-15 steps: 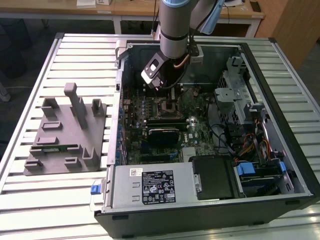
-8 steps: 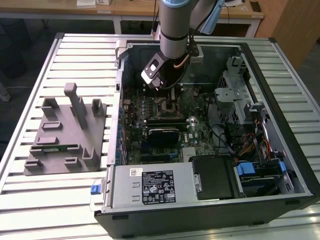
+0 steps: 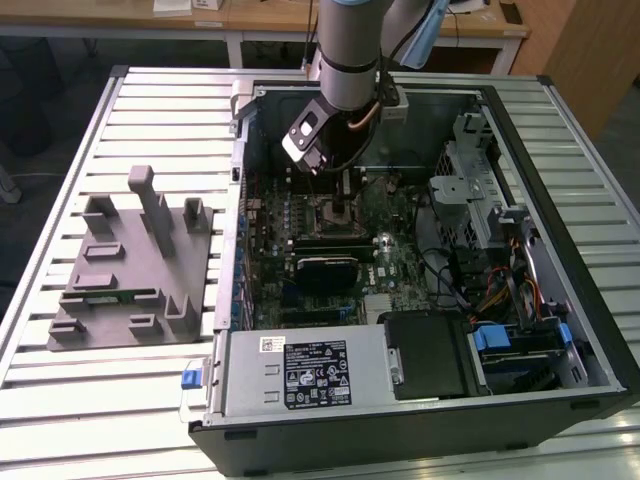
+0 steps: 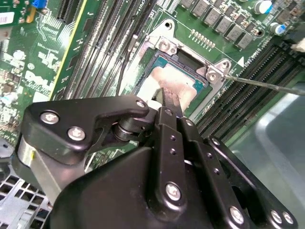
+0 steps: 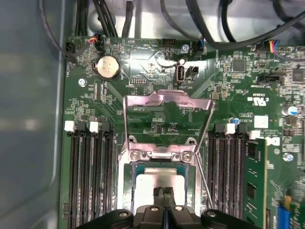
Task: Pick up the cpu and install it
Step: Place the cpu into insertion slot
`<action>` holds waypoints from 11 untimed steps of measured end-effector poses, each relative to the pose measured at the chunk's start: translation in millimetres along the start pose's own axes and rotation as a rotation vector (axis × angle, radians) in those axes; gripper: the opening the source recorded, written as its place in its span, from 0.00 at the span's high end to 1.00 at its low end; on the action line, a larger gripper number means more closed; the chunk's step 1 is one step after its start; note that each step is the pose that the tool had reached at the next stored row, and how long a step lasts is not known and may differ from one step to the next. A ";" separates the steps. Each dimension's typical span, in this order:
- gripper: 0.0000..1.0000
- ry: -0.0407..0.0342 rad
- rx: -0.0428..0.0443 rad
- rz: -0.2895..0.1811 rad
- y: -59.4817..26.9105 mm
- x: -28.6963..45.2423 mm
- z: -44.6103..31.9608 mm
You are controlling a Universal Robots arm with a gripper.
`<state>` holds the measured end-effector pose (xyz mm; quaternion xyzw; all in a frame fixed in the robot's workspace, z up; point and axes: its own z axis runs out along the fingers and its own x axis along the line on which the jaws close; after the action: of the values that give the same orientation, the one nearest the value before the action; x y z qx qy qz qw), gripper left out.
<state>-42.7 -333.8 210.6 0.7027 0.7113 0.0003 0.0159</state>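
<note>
well, at the exterior view's left a grey holder block (image 3: 130, 260) sits on the slatted table (image 3: 60, 150), with a thin green strip (image 3: 112, 295) lying in one of its slots. just beside it, toward the exterior view's right, stands the open computer case (image 3: 600, 330). it holds a green main board (image 3: 395, 265) on its floor, a grey power box (image 3: 300, 372) along the near wall, a black drive (image 3: 430, 355) next to that, and a metal cage (image 3: 475, 190) with coloured wires (image 3: 500, 295) at the far right. the arm (image 3: 350, 60) reaches down into the case, and the claw (image 3: 345, 190) hangs over the board.

in both wrist views the cpu (image 5: 152, 180) lies flat inside the socket (image 5: 162, 155), pale top up, framed by the socket's metal rim. the socket's cover plate (image 5: 167, 100) stands raised, and a thin lever rod (image 4: 267, 86) sticks out beside it. the claw's two fingers (image 5: 158, 196) are pressed together with nothing between them, their tips down at the cpu's top; whether they touch it i cannot tell. rows of black memory slots (image 5: 90, 176) flank the socket, and one holds a green memory stick (image 5: 255, 176).
</note>
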 end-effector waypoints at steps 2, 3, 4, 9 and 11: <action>0.89 -0.0002 0.0001 0.000 0.1 -0.1 -5.7; 0.89 0.0001 -0.0001 0.000 0.2 -0.2 -8.9; 0.89 -0.0001 -0.0002 0.000 0.3 -0.3 -12.0; 0.89 -0.0002 -0.0006 0.000 0.7 -0.6 -27.3; 0.89 0.0000 -0.0011 0.000 0.8 -0.7 -33.4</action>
<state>-42.7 -333.8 244.0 0.7027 0.7113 0.0007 0.0163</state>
